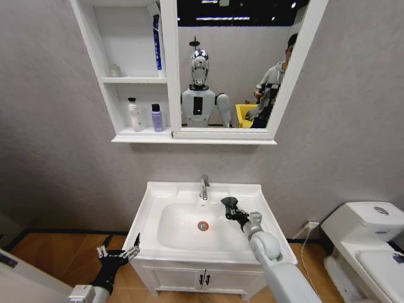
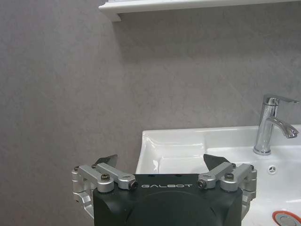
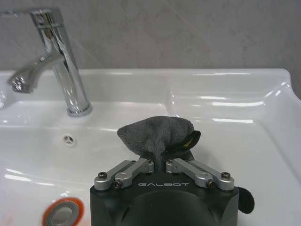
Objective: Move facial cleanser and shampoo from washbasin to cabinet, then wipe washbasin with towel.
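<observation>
The white facial cleanser [image 1: 134, 114] and the purple shampoo [image 1: 156, 118] stand side by side on the lower shelf of the cabinet [image 1: 108, 79], left of the mirror. My right gripper [image 1: 231, 208] is shut on the dark grey towel [image 3: 157, 135], holding it over the right part of the washbasin [image 1: 148, 214] bowl, right of the orange-ringed drain [image 1: 202, 225]. My left gripper [image 1: 118, 254] hangs open and empty beside the washbasin's front left corner, its fingers [image 2: 104, 162] spread apart.
The chrome faucet [image 1: 204, 187] rises at the back of the basin, close to the towel. A toilet [image 1: 366, 237] stands to the right. Below the basin is a white vanity with black handles [image 1: 203, 278]. A grey wall lies behind.
</observation>
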### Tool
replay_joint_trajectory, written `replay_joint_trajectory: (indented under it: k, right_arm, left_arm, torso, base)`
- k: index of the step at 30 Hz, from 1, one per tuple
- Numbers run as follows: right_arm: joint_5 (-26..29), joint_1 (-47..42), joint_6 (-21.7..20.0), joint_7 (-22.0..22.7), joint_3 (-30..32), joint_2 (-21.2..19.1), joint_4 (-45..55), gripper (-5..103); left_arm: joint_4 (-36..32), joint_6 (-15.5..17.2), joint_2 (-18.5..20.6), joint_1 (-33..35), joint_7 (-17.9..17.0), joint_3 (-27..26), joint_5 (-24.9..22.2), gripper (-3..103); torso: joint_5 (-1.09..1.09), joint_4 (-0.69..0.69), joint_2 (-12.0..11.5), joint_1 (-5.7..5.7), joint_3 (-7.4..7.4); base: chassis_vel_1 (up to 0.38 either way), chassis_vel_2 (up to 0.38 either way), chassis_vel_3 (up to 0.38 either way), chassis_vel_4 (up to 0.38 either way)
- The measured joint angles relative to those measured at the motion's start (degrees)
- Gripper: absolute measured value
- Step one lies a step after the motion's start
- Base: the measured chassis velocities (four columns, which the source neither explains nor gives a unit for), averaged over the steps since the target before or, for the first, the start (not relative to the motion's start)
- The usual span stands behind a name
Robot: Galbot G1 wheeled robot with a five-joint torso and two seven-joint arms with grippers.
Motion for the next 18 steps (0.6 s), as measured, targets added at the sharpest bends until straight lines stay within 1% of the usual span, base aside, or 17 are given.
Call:
replay_joint_trajectory:
  k: [4, 7, 11, 15, 18]
  right_arm:
    - [-0.87, -0.74, 0.05, 0.00, 0.56, -1.81, -2.22, 7]
    - [-0.84, -0.19, -0.11, 0.08, 0.46, -2.05, -3.96, 7]
    - [-1.60, 0.84, -0.09, 0.03, -0.01, -1.08, -6.75, 7]
    - [-1.85, 1.86, -0.08, -0.01, -0.68, 0.05, -9.07, 7]
    - [-1.86, 2.79, -0.48, -0.01, -1.35, 0.18, -10.46, 7]
  left_arm:
    - [0.00, 0.00, 0.00, -0.01, 0.01, 0.00, 0.00, 100]
    - [0.00, 0.00, 0.00, 0.00, 0.01, 0.00, 0.00, 100]
    - [0.00, 0.00, 0.00, 0.00, 0.01, 0.00, 0.00, 100]
    - [0.00, 0.00, 0.00, -0.01, 0.01, 0.00, 0.00, 100]
    - [0.00, 0.00, 0.00, 0.00, 0.01, 0.00, 0.00, 100]
  torso:
    - [0.00, -0.01, 0.00, 0.00, 0.00]
    - [0.00, 0.01, 0.00, 0.00, 0.00]
    - [0.00, 0.04, 0.00, 0.00, 0.00]
    - [0.00, 0.02, 0.00, 0.00, 0.00]
    - [0.00, 0.02, 0.00, 0.00, 0.00]
  base:
    - [0.000, 0.000, 0.000, 0.000]
    - [0.000, 0.000, 0.000, 0.000]
    - [0.000, 0.000, 0.000, 0.000]
    - [0.000, 0.000, 0.000, 0.000]
    - [0.000, 0.000, 0.000, 0.000]
